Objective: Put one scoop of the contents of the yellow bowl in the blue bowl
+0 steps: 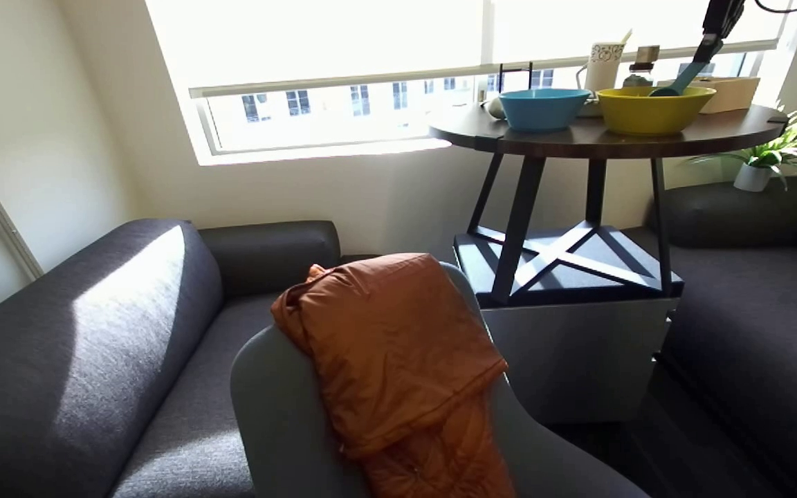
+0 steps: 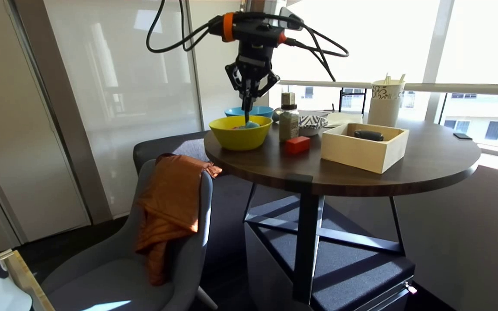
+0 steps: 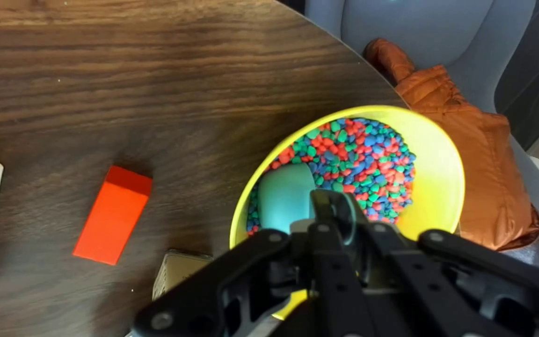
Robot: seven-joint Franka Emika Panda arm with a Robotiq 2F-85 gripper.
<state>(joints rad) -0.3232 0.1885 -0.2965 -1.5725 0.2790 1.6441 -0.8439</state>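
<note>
The yellow bowl [image 1: 654,116] stands on the round table in both exterior views [image 2: 239,137]; in the wrist view its wall [image 3: 438,173] rings small red, green and blue pebbles [image 3: 367,154]. The blue bowl [image 1: 544,112] stands beside it, partly hidden behind it in an exterior view [image 2: 265,112], and is out of the wrist view. My gripper [image 3: 332,229] is shut on the handle of a teal scoop [image 3: 284,194], above the yellow bowl [image 2: 249,93]. The scoop's head is inside the yellow bowl, low among the pebbles, its rounded back facing the wrist camera. Its load is hidden.
A bottle [image 2: 288,124] and a red block [image 2: 297,145] stand close to the yellow bowl. A wooden box [image 2: 352,151], a patterned bowl [image 2: 311,123] and a tall cup [image 2: 385,103] are also on the table. A chair with an orange jacket [image 2: 173,198] stands by the table edge.
</note>
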